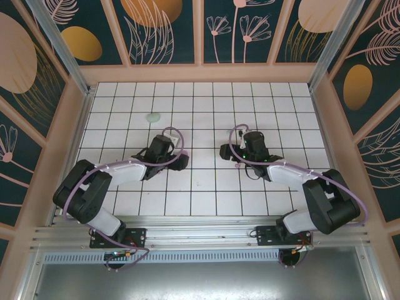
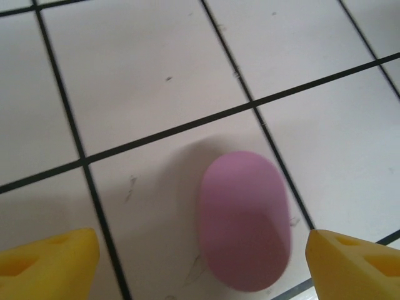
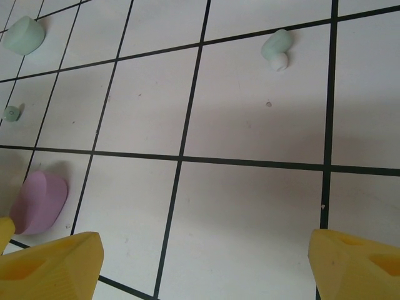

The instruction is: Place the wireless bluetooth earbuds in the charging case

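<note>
**As the left fingers (image 2: 50, 265) stood wide, the pink case (image 2: 245, 219) lay untouched between them**

While the left fingers hung low over the desk (image 2: 156, 75) with their yellow tips spread wide and nothing held, the smooth, seemingly shut pink case sat in the gap between them, apart from both tips. That looked like a line-up for a grasp, probably to steady the case or open it before any bud went in. The right fingers (image 3: 356, 262) were just as wide and just as empty, poised over bare tiles. Ahead of them a mint earbud (image 3: 277, 50) lay loose and well apart, with nothing in the way. A mint case (image 3: 25, 32) and a smaller mint piece (image 3: 11, 113) sat far off to their left. Seen from above, both grippers worked mid-desk, well clear of the raised side walls (image 1: 80, 119), which left room to swing either way.
</note>
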`<action>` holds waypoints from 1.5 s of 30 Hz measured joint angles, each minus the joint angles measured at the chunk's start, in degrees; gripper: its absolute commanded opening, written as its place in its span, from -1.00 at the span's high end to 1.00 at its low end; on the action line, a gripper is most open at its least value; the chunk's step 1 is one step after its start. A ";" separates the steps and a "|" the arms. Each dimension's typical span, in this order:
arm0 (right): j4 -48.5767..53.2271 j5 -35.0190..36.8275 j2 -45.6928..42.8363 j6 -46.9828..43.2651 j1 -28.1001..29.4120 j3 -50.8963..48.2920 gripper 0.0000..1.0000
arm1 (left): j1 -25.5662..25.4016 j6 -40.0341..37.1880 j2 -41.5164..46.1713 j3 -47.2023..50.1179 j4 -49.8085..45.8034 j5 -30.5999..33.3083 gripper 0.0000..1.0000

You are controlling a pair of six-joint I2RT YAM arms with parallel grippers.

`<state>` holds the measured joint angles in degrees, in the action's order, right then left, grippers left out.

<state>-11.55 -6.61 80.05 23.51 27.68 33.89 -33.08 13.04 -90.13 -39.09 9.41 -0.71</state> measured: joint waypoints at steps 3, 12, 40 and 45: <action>0.15 0.52 0.00 0.48 0.09 0.00 -0.71 | -1.53 -0.92 -0.90 -0.87 0.00 0.20 -0.68; 1.38 0.59 0.00 1.09 0.09 0.04 -0.71 | -3.80 -2.43 -6.62 -4.00 -1.92 3.74 -0.41; 9.62 -19.28 -1.46 6.88 0.07 12.28 -0.68 | -4.39 -17.90 5.25 -2.10 4.04 -14.51 0.48; 11.21 -26.97 -1.46 6.38 0.07 14.03 -0.68 | -4.42 -19.34 5.22 -5.01 4.09 -19.47 0.49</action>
<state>-0.34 -33.58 78.59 29.89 27.75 47.92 -37.50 -6.31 -84.90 -44.10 13.50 -20.18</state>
